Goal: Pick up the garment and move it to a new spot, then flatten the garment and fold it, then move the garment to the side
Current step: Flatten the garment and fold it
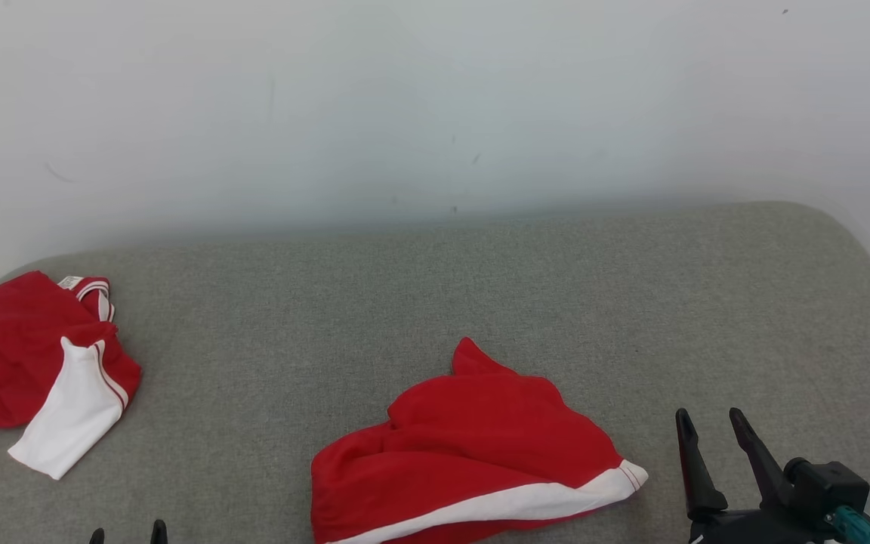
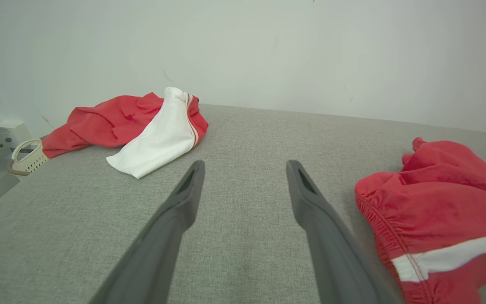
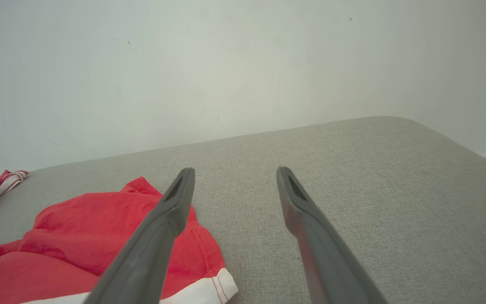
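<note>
The right tool (image 1: 710, 417) stands at the lower right of the head view, its two dark fingers apart and holding nothing, just right of a white-banded corner of cloth. The left tool (image 1: 127, 533) pokes its fingertips in at the bottom left edge, likewise spread and empty.

Between them, at lower centre, the red shorts (image 1: 473, 446) lie in a crumpled heap on the grey fabric-covered table (image 1: 593, 287). In the left wrist view their gathered elastic waistband faces that tool. A red-and-white shirt (image 1: 35, 363) lies bunched at the far left, well apart.

This looks like the first step, with the pick-up not yet begun. The next move likely calls for bringing a tool down onto the heap, pinching a firm edge such as the waistband or white hem, and lifting it clear toward the bare cloth at upper right.
</note>
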### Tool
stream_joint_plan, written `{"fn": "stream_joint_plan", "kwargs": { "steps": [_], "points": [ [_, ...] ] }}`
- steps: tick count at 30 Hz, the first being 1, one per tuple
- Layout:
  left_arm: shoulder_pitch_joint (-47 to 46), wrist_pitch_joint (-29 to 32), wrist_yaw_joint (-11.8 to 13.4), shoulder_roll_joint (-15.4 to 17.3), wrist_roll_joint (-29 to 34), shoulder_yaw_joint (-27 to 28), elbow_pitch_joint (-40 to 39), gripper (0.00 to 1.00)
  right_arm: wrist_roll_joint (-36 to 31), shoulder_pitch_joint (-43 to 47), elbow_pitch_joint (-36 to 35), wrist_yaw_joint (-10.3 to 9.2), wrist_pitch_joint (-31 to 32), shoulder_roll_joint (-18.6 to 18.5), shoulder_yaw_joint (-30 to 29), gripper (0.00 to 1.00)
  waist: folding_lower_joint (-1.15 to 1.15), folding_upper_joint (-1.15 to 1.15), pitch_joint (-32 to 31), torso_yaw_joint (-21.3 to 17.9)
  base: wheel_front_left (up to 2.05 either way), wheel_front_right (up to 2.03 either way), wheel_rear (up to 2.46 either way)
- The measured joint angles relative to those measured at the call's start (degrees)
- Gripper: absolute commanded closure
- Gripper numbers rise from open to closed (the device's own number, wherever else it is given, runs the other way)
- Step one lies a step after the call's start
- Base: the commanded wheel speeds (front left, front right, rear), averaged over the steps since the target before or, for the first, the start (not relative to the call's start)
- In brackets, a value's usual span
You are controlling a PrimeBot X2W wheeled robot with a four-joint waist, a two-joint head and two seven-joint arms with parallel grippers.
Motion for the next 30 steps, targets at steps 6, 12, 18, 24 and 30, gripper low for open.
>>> {"fn": "stream_joint_plan", "kwargs": {
  "steps": [6, 12, 18, 24, 30],
  "points": [
    [0.0, 0.0, 0.41, 0.11, -0.1, -0.27, 0.07, 0.0, -0.01, 0.01, -0.16, 0.01, 0.1, 0.01, 0.15, 0.0, 0.0, 0.0, 0.07, 0.15, 0.0, 0.0, 0.0],
    [0.0, 0.0, 0.49, 0.37, -0.35, -0.47, 0.08, 0.0, -0.01, 0.03, -0.25, 0.0, 0.22, -0.05, 0.22, 0.0, 0.0, 0.0, 0.11, 0.18, 0.0, 0.0, 0.0],
    [0.01, 0.0, 0.85, 0.47, -0.46, -0.75, 0.08, 0.0, -0.01, 0.05, -0.26, 0.0, 0.27, -0.22, 0.26, 0.0, 0.0, 0.0, 0.14, 0.23, 0.0, 0.0, 0.0],
    [0.02, 0.0, -0.21, 0.38, -2.45, -1.31, 0.18, 0.0, -0.01, 0.05, -0.26, 0.0, 0.53, -0.25, 0.45, 0.0, 0.0, 0.0, 0.21, 0.37, 0.0, 0.0, 0.0],
    [-0.03, 0.66, -1.66, 0.2, -3.24, -3.71, 1.08, 0.0, 1.16, -0.03, 0.64, 0.0, 2.44, -1.25, 2.46, 0.0, 0.0, 0.0, 0.32, 0.54, 0.0, 0.0, 0.0]
  ]
}}
